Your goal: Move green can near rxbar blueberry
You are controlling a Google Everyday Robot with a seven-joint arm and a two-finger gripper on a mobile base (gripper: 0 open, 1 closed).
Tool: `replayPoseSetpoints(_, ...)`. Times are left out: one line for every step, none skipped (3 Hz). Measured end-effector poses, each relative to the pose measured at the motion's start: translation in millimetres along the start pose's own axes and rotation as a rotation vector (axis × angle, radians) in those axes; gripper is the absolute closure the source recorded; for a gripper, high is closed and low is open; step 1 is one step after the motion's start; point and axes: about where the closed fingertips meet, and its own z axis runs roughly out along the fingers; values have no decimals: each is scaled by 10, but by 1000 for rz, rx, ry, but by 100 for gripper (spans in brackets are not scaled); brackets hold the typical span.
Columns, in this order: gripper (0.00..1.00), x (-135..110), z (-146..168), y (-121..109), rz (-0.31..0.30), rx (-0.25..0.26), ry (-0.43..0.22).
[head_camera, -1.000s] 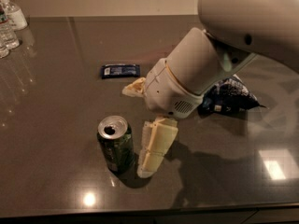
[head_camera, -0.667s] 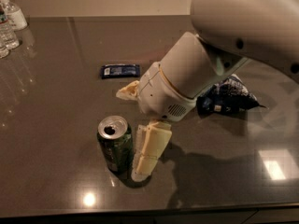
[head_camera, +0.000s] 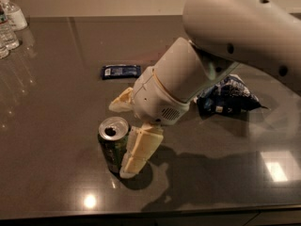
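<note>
One view only. The green can [head_camera: 111,140] stands upright near the front edge of the desk [head_camera: 51,126], left of the middle. The end effector [head_camera: 120,140] is open around it: one finger [head_camera: 141,147] leans on or just beside the can's right side, and the other seems to be behind the can, not yet touching it. The rxbar blueberry [head_camera: 121,71] lies flat further back, well apart from the can.

I think the main risk is a push from one side only. If the near finger presses before the far one closes, the can may tip or slide toward the left edge. A weak grip could also drop it on the way. The arm passes near the blue chip bag [head_camera: 225,95] and may brush it.
</note>
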Motion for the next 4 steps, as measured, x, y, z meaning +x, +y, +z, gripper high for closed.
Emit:
replayPoseSetpoints(41, -31, 7, -11, 1, -9, -16)
replayPoseSetpoints(64, -63, -38, -34, 3, -13, -37)
replayPoseSetpoints(87, -50, -183, -179, 29, 12, -47)
replayPoseSetpoints(100, 2, -421, -457, 63, 81, -42)
